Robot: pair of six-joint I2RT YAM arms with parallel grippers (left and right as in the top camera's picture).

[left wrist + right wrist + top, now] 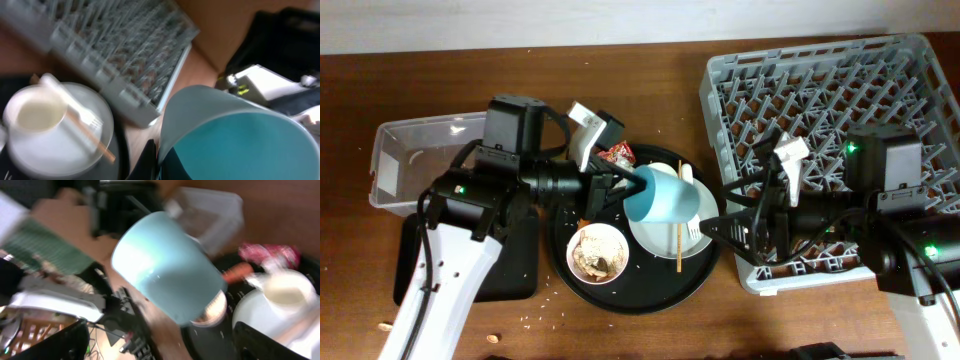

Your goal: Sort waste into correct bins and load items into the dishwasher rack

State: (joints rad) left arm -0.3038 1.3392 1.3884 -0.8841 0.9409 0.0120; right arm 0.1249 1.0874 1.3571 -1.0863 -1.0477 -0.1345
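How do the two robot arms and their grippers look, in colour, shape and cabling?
Both arms have a long white link, on the left arm and the right arm, with boxy black joint housings, loose black cables and small green lights. Each wrist carries a white block. The left gripper and right gripper are black.

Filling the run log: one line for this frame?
left gripper: holding blue cup, raised over plate | right gripper: open, empty

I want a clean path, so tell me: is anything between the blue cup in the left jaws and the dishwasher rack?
Yes. The right gripper pokes out past the left edge of the dishwasher rack, right between it and the blue cup held by the left gripper. The rack's far rows look unobstructed.
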